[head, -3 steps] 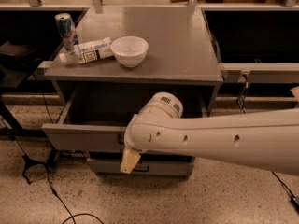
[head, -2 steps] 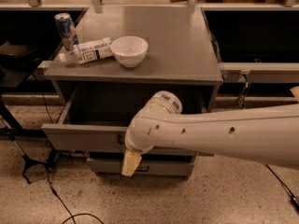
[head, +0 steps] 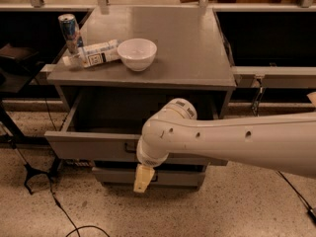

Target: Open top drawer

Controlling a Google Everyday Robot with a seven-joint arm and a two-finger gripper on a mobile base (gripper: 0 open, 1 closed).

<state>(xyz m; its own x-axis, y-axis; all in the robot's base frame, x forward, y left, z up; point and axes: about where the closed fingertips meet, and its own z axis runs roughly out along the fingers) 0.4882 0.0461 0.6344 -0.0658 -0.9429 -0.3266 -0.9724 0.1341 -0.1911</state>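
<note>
- Since a second ago: my tool has sunk a little lower and to the right, along with my white arm. The wide grey metal top drawer shows no shift.
- Top drawer now: pulled well out from under the grey metal surface, deep dark box exposed. Contents not discernible.
- Tool: hangs below the drawer front, before the lower grey drawer, apart from the small black handle, which my arm partly hides. Cannot tell whether the tool is open or closed.
- On the surface: round white bowl, white plastic bottle lying on its side just beside it, upright drink can behind the bottle.
- Handling, my judgement: rigid sheet metal with no give, probably some weight, running straight on its slides. The smooth front offers no purchase. The centred handle is the place to take hold, and a pull from the middle should keep the box from skewing.
- Progress, my judgement: opening looks essentially done.
</note>
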